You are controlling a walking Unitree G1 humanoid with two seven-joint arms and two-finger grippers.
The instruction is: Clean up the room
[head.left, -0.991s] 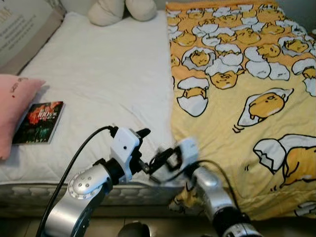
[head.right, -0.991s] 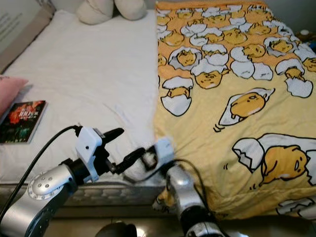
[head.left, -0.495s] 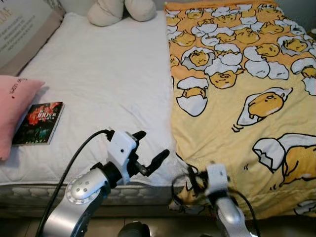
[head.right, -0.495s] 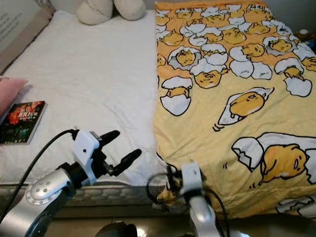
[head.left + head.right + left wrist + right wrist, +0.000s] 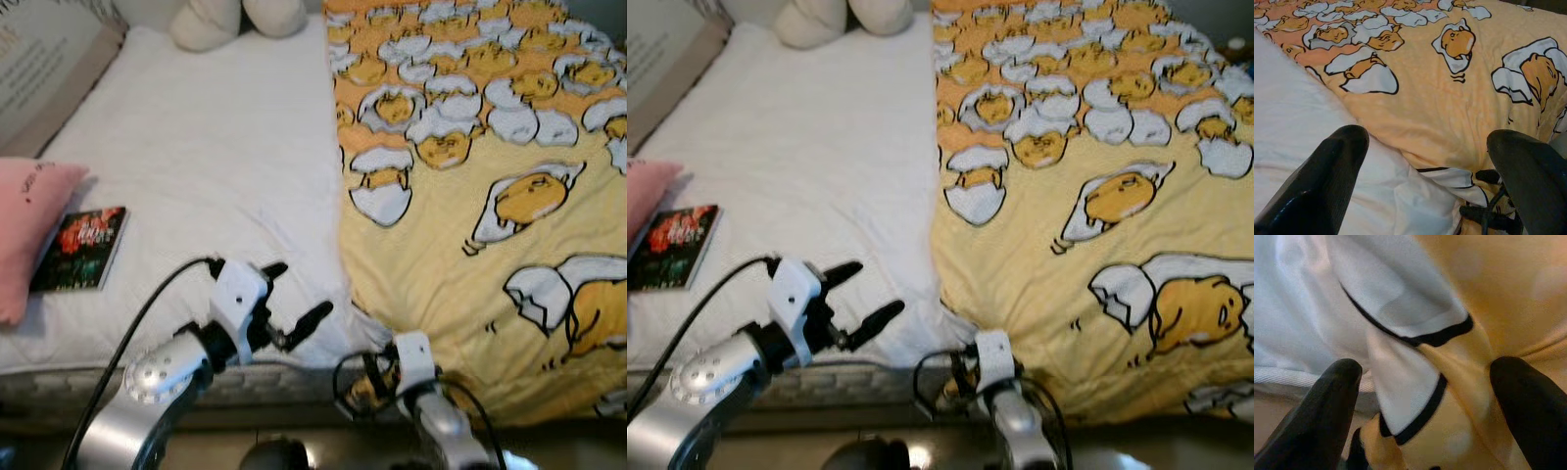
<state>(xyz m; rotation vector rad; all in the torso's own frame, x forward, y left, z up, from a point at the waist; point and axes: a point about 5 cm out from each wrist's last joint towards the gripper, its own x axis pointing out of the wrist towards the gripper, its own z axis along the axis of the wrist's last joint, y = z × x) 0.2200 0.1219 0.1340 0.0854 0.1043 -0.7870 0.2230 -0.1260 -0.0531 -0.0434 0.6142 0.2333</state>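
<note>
The left gripper (image 5: 289, 299) hovers over the near edge of the white sheet (image 5: 206, 166), its two black fingers spread wide with nothing between them; the right gripper (image 5: 1422, 396) sits low at the foot of the bed, at about 5 o'clock from the left one, its fingers likewise spread and straddling a hanging fold of the yellow blanket (image 5: 470, 196) without pinching it.

The head views give the whole layout: the blanket, printed with egg-shell characters, covers the right half of the bed, its straight edge running from 12 o'clock down to 6 o'clock beside the bare sheet; a book (image 5: 80, 249) lies flat at 9 o'clock near the mattress edge, touching or just beside a pink pillow (image 5: 27, 227); a cream plush shape (image 5: 240, 18) rests at 12 o'clock; a printed cushion (image 5: 44, 69) leans at 10 o'clock.

The left wrist view adds the blanket's corner folding over the sheet, with a black cable (image 5: 1488, 215) beneath; the right wrist view shows the black-trimmed white fold close up and the mattress's piped edge (image 5: 1283, 377) beside it.

The sheet between the book and the blanket's edge lies open and smooth; the mattress edge runs just under both wrists.
</note>
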